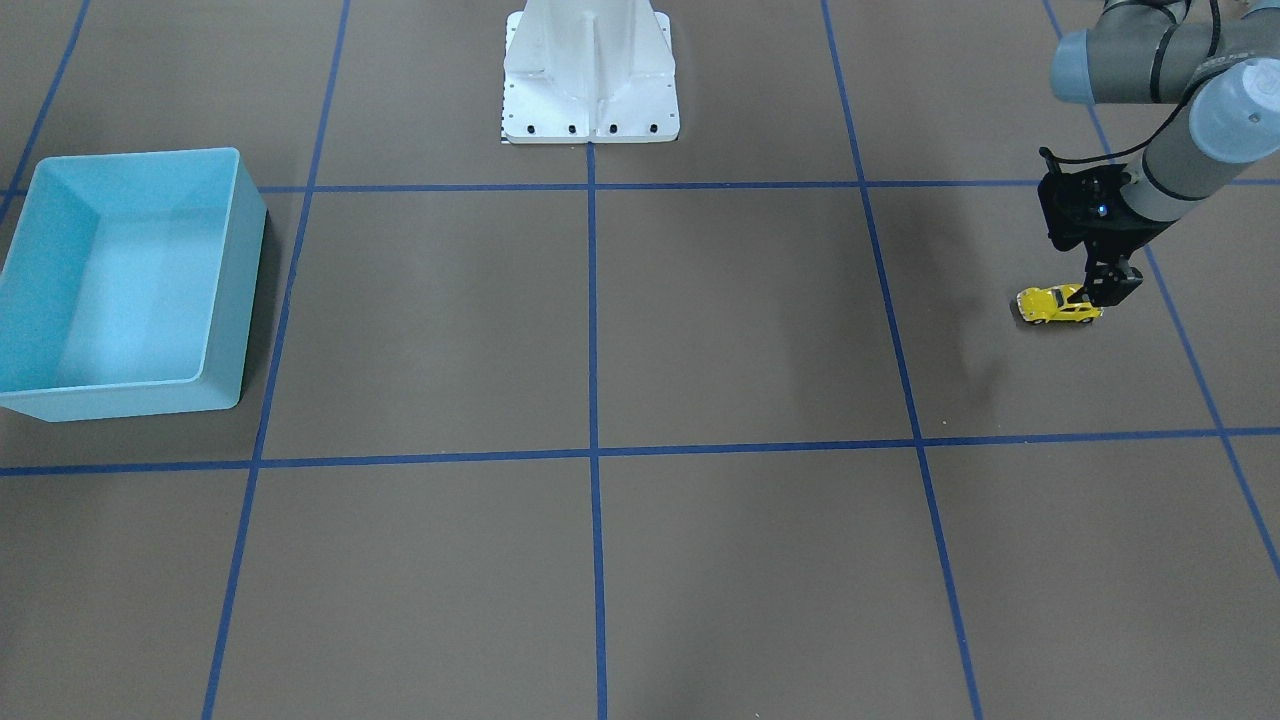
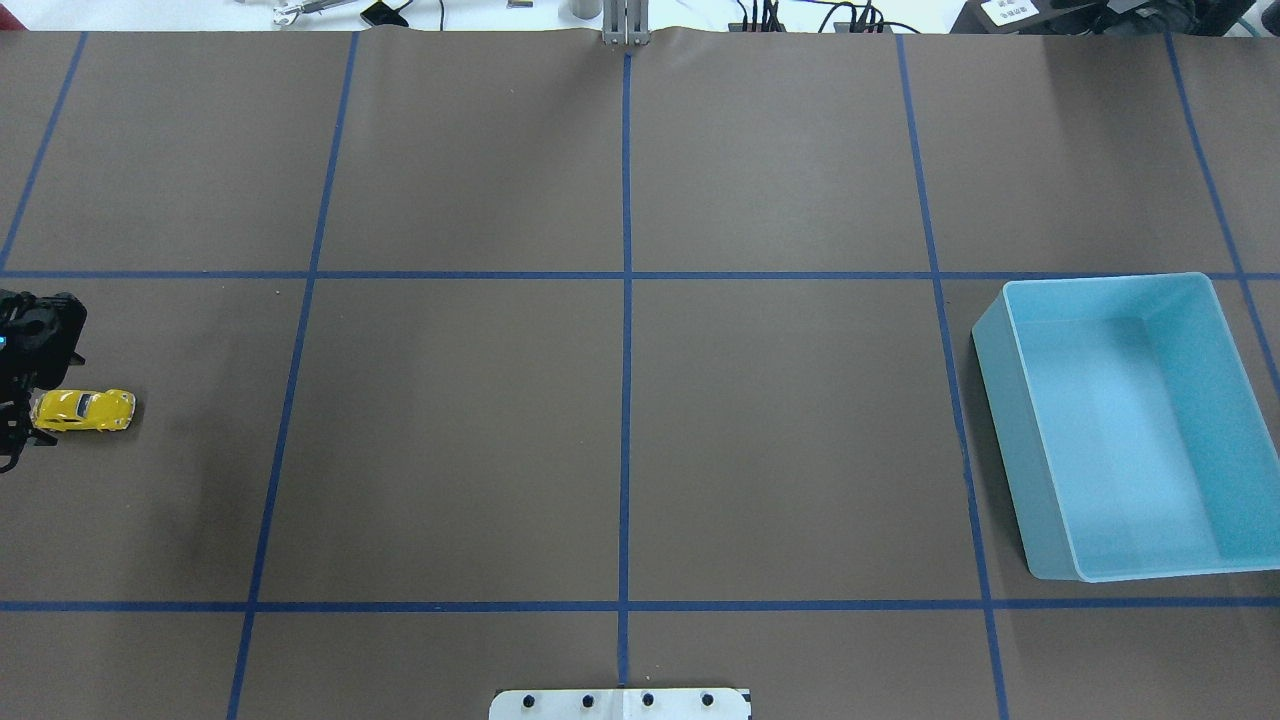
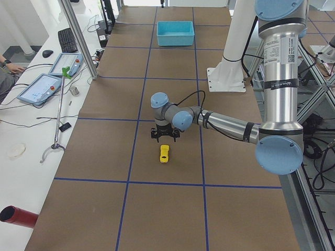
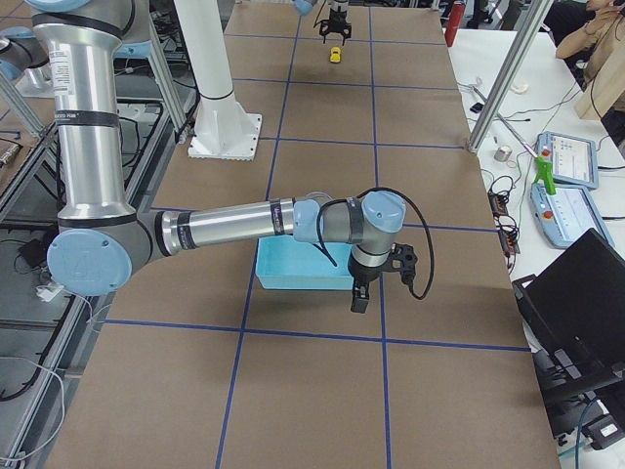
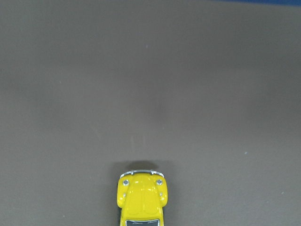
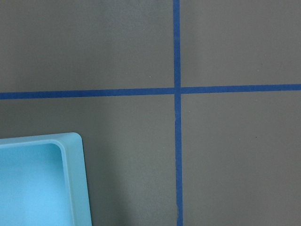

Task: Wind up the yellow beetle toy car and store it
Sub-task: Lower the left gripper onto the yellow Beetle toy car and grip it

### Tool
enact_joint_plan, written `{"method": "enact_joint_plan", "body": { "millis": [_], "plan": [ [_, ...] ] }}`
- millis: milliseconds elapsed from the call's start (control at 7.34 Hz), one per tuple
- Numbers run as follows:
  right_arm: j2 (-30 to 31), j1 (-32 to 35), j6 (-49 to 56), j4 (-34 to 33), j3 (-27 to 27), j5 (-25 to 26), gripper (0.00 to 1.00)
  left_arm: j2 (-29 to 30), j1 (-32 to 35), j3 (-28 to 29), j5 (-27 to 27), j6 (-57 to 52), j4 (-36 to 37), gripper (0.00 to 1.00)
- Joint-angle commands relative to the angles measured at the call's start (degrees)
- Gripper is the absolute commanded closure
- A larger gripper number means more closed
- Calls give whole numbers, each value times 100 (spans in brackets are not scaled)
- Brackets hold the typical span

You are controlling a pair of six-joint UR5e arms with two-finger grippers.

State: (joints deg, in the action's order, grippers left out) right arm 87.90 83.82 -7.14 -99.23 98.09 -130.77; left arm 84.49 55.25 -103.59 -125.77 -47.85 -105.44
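The yellow beetle toy car (image 1: 1055, 305) stands on its wheels on the brown table at the robot's far left; it also shows in the overhead view (image 2: 88, 409). My left gripper (image 1: 1105, 295) hovers above the table by the car, and its fingers are spread open but not yet down around it (image 2: 25, 415). The left wrist view shows only the car's hood (image 5: 141, 197). My right gripper (image 4: 359, 293) hangs beside the light-blue bin (image 2: 1000, 360) and shows only in the exterior right view, and it is open.
The bin (image 1: 240, 200) is open-topped with nothing inside, at the table's opposite end from the car. The white robot base (image 1: 590, 80) stands at the middle of the robot's side. Blue tape lines grid the table. Desks with tablets (image 3: 39, 86) run along the far side.
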Motion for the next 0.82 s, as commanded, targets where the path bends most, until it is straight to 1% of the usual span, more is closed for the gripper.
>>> {"method": "enact_joint_plan", "body": {
  "millis": [0, 272, 409, 681],
  "plan": [
    [-1, -6, 2, 0, 8, -1, 0, -3, -5, 243, 17, 214, -434, 0],
    [-1, -6, 11, 0, 0, -1, 0, 138, -5, 295, 96, 240, -425, 0],
    [-1, -6, 11, 0, -9, -1, 0, 347, -14, 557, 88, 241, -434, 0],
    [-1, 3, 11, 0, -1, -1, 0, 393, -14, 656, 88, 241, -434, 0]
  ]
}}
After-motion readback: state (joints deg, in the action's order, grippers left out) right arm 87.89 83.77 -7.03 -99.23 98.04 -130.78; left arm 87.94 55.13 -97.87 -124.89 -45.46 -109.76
